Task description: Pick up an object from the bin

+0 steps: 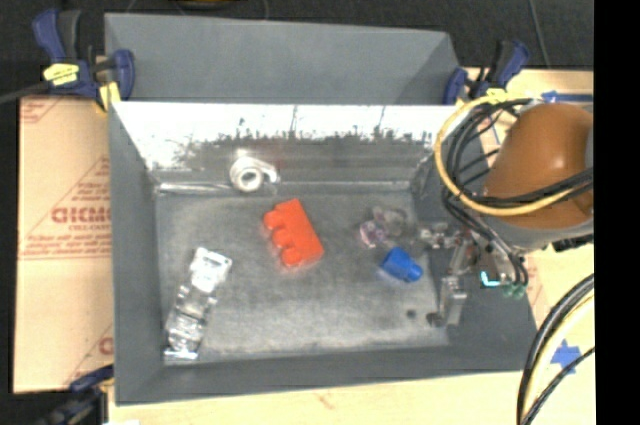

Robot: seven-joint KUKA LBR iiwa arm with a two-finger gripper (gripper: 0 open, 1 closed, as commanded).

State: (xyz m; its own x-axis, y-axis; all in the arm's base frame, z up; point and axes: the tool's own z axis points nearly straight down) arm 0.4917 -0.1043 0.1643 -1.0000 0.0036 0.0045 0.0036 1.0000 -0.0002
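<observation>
- Reaching into the grey metal bin (135,253) from the right, with the pincer (445,301) hanging low at the bin's right end, close to the right wall and toward the near side of the floor.
- Not being able to tell whether the pincer is released or clenched.
- Hanging just to the right of a small blue block (401,266), the nearest thing to the pincer, with a little bare floor lying between the two.
- Showing the blue block resting on the floor in the bin's right half.
- Showing a small clear, purplish thing (378,231) just beyond the blue block toward the back wall, its shape being too faint to tell.
- Showing a red-orange block (293,233) with rounded lobes along one side, lying at a slant near the middle of the floor, well apart from the pincer.
- Showing a white ring (250,175) lying at the foot of the back wall, left of the middle.
- Showing a long clear plastic piece (197,305) with a whiter upper end, stretching toward the front left corner.
- Carrying the orange cover (540,163) over the bin's right rim, with black and yellow cables (447,163) looping round it.
</observation>
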